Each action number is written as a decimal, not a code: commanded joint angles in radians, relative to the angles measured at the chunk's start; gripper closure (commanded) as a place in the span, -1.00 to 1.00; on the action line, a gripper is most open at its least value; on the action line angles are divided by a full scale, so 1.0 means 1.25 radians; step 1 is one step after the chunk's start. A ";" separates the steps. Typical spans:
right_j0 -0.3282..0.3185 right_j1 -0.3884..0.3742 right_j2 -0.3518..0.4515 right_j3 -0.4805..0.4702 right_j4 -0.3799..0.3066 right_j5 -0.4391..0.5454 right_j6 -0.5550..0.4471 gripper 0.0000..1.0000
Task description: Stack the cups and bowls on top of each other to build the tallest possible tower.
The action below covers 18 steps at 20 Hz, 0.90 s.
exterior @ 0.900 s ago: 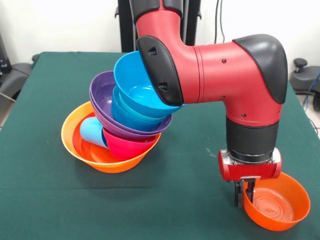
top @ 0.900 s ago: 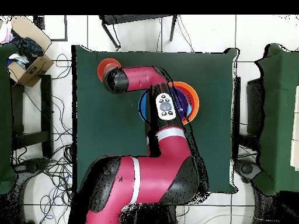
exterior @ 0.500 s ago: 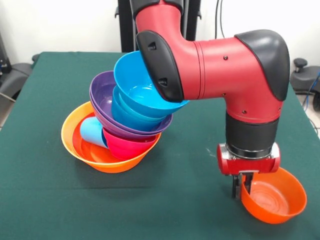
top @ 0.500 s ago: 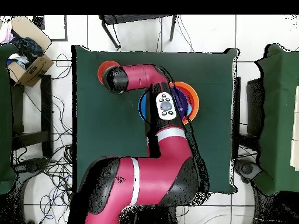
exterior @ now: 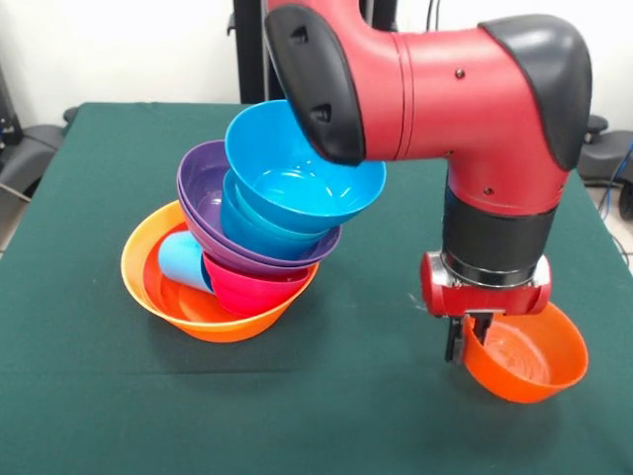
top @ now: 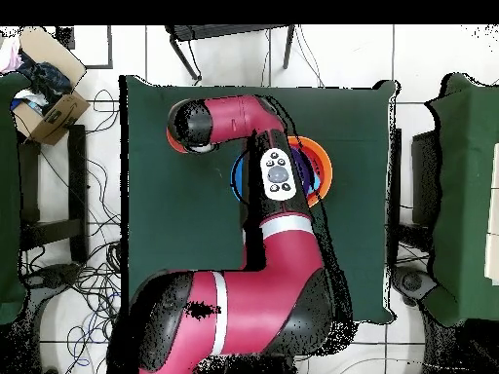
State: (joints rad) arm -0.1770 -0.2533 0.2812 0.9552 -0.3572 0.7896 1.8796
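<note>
The tower leans at the front view's left. Its base is a large orange bowl, with a magenta bowl, a purple bowl and blue and cyan bowls nested above it. The light blue cup lies on its side in the orange bowl. My gripper is shut on the rim of a red-orange bowl, holding it upright just above the cloth at the right. In the overhead view the arm hides the gripper. Only an edge of the red-orange bowl shows there, along with the tower's orange rim.
The green tablecloth covers the table. My arm's big elbow hangs partly in front of the tower's top bowl. In the overhead view a cardboard box and cables lie on the floor at the left.
My gripper has risen with the red-orange bowl and shifted slightly left in the front view, toward the tower. The tower has not moved.
</note>
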 commanded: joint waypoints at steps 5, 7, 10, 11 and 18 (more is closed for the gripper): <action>0.029 -0.034 -0.030 -0.046 -0.066 0.127 -0.087 1.00; 0.033 -0.049 -0.043 -0.041 -0.061 0.122 -0.059 1.00; 0.048 -0.094 -0.087 -0.007 -0.062 0.097 0.014 1.00; 0.044 -0.106 -0.082 0.010 -0.049 0.101 0.010 1.00; -0.006 -0.198 -0.028 0.100 0.005 0.079 -0.094 1.00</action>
State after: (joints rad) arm -0.1561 -0.3845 0.1974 0.9472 -0.3724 0.8303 1.8796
